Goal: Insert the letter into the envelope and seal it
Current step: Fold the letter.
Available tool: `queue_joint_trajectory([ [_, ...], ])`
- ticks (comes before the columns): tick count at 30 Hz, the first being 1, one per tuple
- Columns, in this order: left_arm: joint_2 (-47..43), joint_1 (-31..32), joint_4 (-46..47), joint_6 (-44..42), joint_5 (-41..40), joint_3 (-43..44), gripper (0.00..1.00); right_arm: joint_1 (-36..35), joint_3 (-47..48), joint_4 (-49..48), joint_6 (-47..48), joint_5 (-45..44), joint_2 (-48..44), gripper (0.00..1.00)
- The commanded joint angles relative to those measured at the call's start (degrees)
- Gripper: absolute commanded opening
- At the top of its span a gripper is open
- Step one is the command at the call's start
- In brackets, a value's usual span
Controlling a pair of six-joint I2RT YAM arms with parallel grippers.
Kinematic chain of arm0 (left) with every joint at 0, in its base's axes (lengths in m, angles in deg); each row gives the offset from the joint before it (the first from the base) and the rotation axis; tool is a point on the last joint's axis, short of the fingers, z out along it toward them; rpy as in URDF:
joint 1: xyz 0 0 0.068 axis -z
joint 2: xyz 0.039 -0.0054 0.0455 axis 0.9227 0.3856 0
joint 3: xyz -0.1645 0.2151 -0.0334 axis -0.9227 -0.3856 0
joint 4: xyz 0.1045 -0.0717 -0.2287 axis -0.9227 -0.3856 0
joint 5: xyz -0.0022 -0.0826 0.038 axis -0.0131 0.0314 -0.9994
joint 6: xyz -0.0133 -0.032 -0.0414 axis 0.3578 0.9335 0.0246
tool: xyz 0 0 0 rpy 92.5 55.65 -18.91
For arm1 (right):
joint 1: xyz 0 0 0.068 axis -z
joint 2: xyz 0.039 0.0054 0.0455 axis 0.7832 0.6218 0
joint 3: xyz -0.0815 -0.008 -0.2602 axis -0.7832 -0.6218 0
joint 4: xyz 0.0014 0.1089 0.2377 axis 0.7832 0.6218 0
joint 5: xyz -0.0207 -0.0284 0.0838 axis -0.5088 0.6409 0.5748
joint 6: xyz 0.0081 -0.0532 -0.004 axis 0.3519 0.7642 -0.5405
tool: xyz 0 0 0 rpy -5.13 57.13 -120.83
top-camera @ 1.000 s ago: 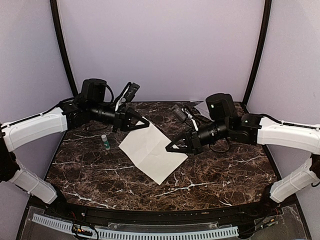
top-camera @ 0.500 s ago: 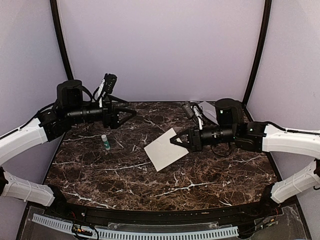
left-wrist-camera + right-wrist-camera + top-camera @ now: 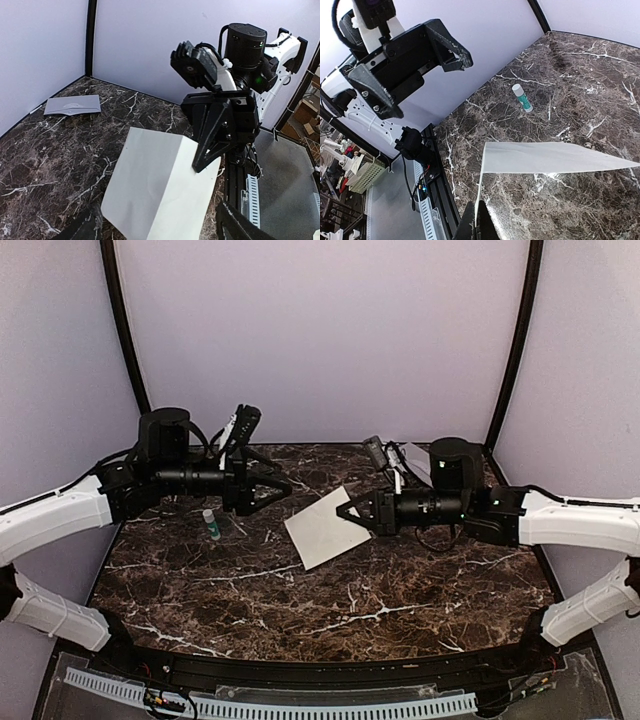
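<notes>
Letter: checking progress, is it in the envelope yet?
Out. The right end effector grips the letter by one edge, while the envelope lies flat and apart, farther back.

The table (image 3: 350, 610) was a dark brown slab veined with white, like marble, with a black rim along its near edge. Two things were directly on it. A small white tube (image 3: 211, 525) with a green band stood upright in the far half, near the left edge. The envelope (image 3: 72, 105), plain light grey, lay flat in the far right corner, close to the back wall, well apart from the tube.
</notes>
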Motion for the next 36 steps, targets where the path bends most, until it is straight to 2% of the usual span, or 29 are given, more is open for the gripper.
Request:
queue_joint_trajectory([
  [1, 1.3, 2.3, -1.3, -1.6, 2.7, 1.7, 0.76, 0.3, 1.7, -3.1, -0.3, 1.8, 1.7, 0.00],
  [5, 3.5, 3.1, -3.9, -2.0, 4.0, 2.8, 0.70, 0.2, 2.8, -2.2, 0.6, 3.6, 2.6, 0.00],
  [9, 5.4, 3.6, -5.7, -2.5, 5.7, 4.0, 0.59, 0.3, 4.4, -0.2, 2.0, 6.5, 3.6, 0.00],
  [15, 7.4, 4.1, -7.0, -2.5, 6.5, 4.9, 0.48, -0.1, 5.6, 2.2, 3.5, 9.1, 4.8, 0.00],
  [23, 8.8, 4.3, -7.5, -2.5, 9.4, 5.4, 0.43, -0.2, 6.9, 4.2, 4.9, 9.6, 5.7, 0.00],
  [36, 11.0, 4.8, -9.3, -2.5, 8.6, 6.5, 0.40, -0.4, 7.6, 5.8, 6.0, 11.0, 5.9, 0.00],
])
